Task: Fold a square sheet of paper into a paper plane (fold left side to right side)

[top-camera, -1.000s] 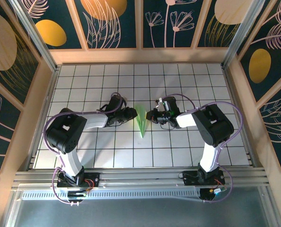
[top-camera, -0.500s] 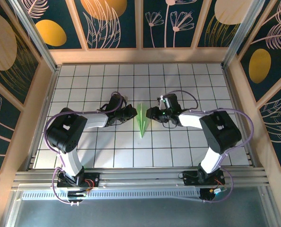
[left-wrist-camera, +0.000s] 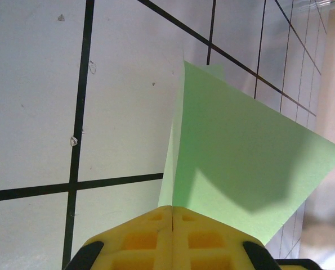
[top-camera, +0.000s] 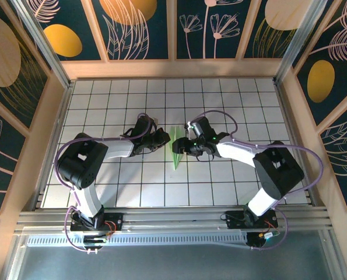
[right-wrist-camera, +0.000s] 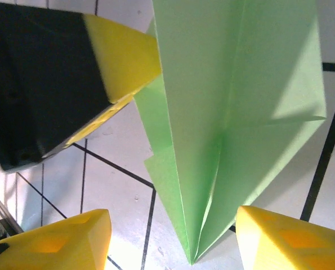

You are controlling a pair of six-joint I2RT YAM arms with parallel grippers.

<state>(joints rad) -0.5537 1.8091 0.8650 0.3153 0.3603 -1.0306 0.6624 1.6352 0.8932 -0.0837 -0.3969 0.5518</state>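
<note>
I have the paper plane lying at the middle of the white gridded table, between the two arms, its point toward the near edge. My left gripper is clenched on the plane's left side: in the wrist view the yellow fingertips press together with green paper rising from their seam. My right gripper has its jaws parted, grasping nothing. Its yellow fingers sit either side of the plane's pointed end.
</note>
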